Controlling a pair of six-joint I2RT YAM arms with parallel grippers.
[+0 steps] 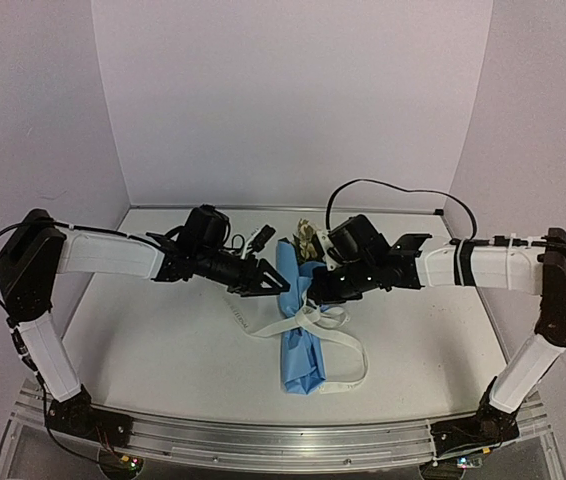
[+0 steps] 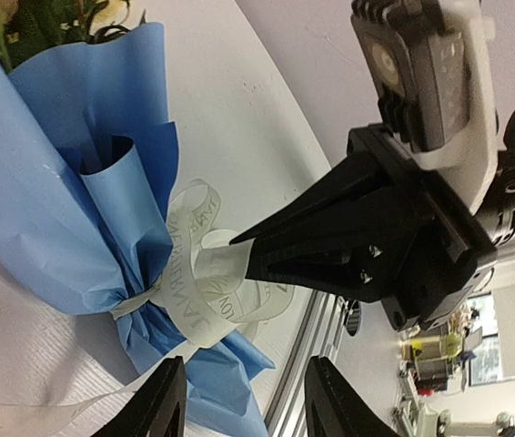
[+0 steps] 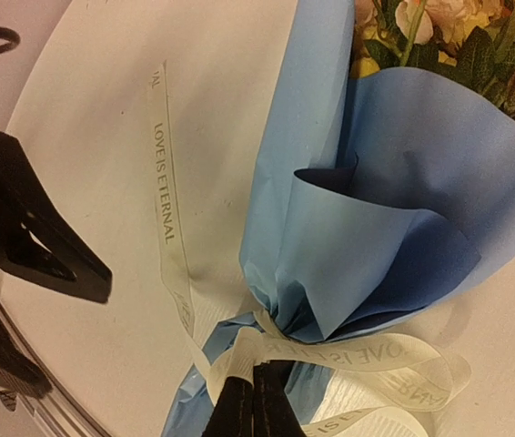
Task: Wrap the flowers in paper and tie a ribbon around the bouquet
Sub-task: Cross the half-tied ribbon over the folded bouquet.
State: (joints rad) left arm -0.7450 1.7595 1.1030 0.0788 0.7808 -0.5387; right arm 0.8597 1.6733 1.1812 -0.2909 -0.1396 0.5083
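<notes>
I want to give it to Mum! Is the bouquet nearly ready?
Nearly. The paper is wrapped round the flowers, and the ribbon cinches it. The right jaws pinch a ribbon loop; the left jaws stand open. Tying looks unfinished; the ends lie loose.

Pale lavender walls enclose a white table edged by an aluminium rail.

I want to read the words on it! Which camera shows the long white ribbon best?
The right wrist view: the long off-white printed ribbon lies close, its lettering readable. The left wrist view shows its curled loops at the tie and part of a tail; the top view shows it tiny, no words legible.
</notes>
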